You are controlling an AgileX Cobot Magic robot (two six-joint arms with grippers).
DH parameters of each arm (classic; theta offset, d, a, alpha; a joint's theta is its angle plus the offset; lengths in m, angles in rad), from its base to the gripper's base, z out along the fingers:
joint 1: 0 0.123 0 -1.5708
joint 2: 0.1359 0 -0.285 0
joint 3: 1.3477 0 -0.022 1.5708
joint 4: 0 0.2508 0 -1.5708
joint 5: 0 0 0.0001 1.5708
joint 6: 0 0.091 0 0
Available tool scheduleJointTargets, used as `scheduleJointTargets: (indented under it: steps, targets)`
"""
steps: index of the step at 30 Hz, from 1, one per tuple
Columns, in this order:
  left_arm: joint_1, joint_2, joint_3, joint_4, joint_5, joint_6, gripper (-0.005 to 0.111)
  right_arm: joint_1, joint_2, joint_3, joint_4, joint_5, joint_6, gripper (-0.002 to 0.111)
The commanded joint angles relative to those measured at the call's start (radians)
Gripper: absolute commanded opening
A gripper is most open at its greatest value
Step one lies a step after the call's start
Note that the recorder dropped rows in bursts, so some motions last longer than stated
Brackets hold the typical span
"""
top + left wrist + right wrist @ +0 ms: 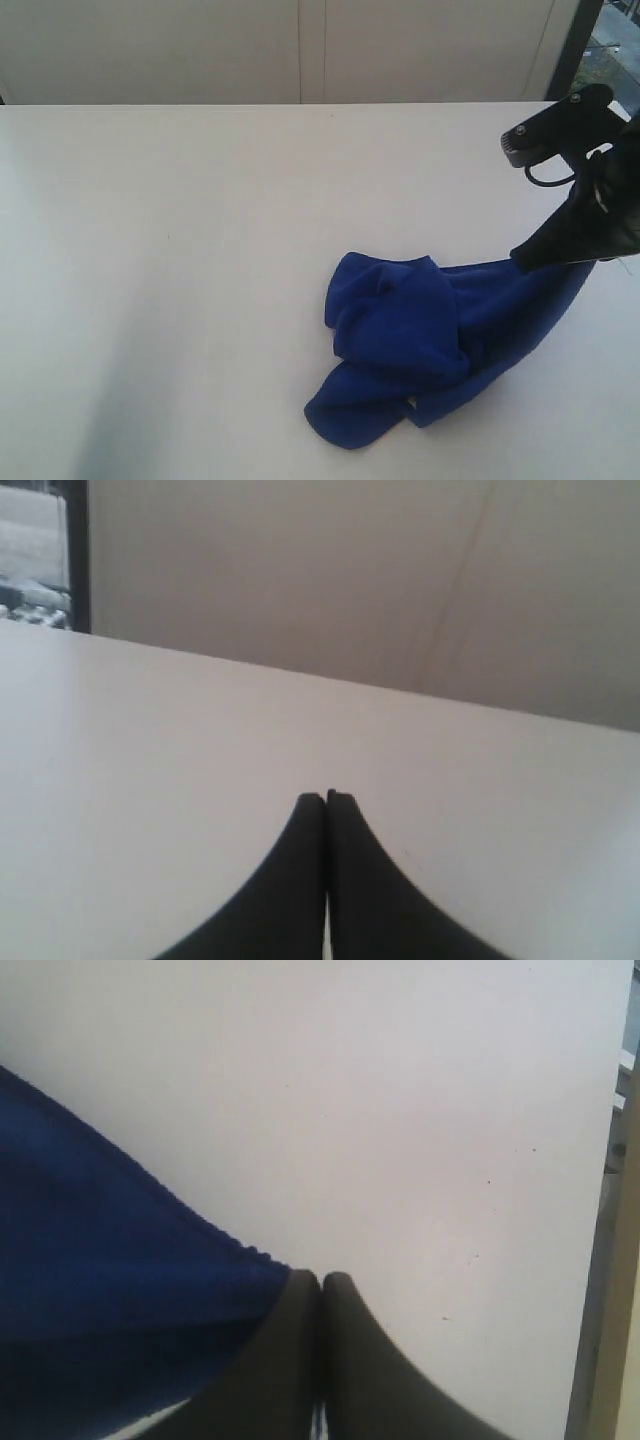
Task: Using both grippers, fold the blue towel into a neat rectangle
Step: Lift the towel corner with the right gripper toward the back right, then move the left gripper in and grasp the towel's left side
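Right gripper (322, 1278): my jaws are pinched together on an edge of the blue towel (420, 340), holding it raised, likely to draw the cloth straight.
Rest of towel: crumpled on the table (180, 250), right of centre.
Left gripper (326, 798): my jaws are together, empty, over bare table.

Right arm (572, 118), upper right of frame: matte black housing, 2 small pale screw heads, 1 black cable loop below it. Right gripper (322, 1278): 2 dark tapered fingers, rounded tips. Left gripper (326, 796): 2 black flared fingers, squarer tips.
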Motion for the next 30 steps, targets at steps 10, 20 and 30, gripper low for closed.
scheduleJointTargets:
  steps: [10,20,30]
  targets:
    - [-0.118,0.562,-0.148,-1.037,0.453,1.089,0.000,0.001,0.002,-0.005,0.054,-0.045,0.008,0.000]
    - [-0.311,0.924,-0.148,-1.417,0.413,1.546,0.000,0.001,0.031,-0.005,0.055,-0.047,0.008,0.000]
    - [-0.646,1.332,-0.393,-1.497,0.213,1.716,0.000,0.001,0.096,-0.005,0.058,-0.048,0.008,0.000]
